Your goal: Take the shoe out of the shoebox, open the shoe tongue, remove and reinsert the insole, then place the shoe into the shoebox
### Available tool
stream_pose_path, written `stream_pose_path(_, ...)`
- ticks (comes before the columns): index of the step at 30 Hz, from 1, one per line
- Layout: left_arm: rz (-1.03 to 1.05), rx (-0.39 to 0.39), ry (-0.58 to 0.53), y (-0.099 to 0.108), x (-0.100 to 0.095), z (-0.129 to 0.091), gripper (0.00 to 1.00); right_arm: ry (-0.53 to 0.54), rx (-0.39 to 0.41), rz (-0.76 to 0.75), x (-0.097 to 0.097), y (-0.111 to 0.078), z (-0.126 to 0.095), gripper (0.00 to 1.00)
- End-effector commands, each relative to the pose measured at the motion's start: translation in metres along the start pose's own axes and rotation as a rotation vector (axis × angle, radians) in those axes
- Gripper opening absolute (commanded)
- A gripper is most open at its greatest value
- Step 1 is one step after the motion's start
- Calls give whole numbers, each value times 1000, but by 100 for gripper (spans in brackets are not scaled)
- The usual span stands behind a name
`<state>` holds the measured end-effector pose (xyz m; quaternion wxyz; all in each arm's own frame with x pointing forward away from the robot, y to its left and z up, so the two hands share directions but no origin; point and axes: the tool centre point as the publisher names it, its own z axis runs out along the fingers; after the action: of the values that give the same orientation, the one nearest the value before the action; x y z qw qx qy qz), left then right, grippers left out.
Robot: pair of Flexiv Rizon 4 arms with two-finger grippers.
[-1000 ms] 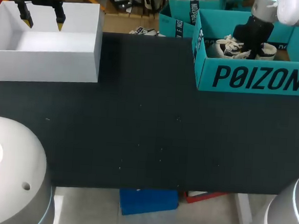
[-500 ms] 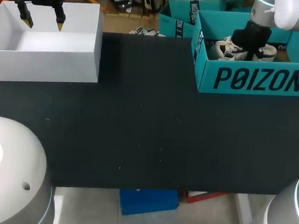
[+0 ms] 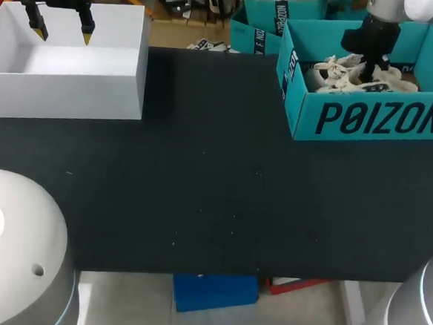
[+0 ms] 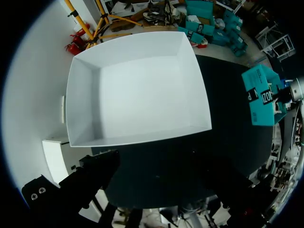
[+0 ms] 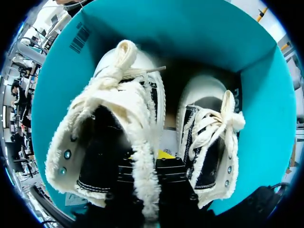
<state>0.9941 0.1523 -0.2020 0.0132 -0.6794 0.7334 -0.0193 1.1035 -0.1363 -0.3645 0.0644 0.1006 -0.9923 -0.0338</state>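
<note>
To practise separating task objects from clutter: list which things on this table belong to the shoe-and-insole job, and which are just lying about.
Belongs to the job:
teal shoebox
fleece-lined shoe inside it
right end effector, shut on that shoe's collar

Just lying about:
second shoe, beside the first in the shoebox
white box
left end effector, open above the white box

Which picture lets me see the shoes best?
The right wrist view: both shoes fill it, close up, laces and fuzzy edges clear, inside the teal box. The head view shows them small, partly behind the right arm. The left wrist view shows only the faraway box.
</note>
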Motion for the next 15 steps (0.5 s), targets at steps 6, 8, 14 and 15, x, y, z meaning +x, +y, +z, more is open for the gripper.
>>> stream_pose_path(6, -1, 0, -1, 1, 0, -1, 100, -20, 43, 10, 2, 2, -52, 0)
stream_pose_path(8, -1, 0, -1, 1, 0, -1, 100, -27, 62, 14, 1, 1, -64, 0)
stream_pose_path(14, -1, 0, -1, 1, 0, -1, 100, -50, 102, 32, 4, 0, -101, 0)
stream_pose_path(15, -1, 0, -1, 1, 0, -1, 100, -56, 109, 39, 5, 1, -108, 0)
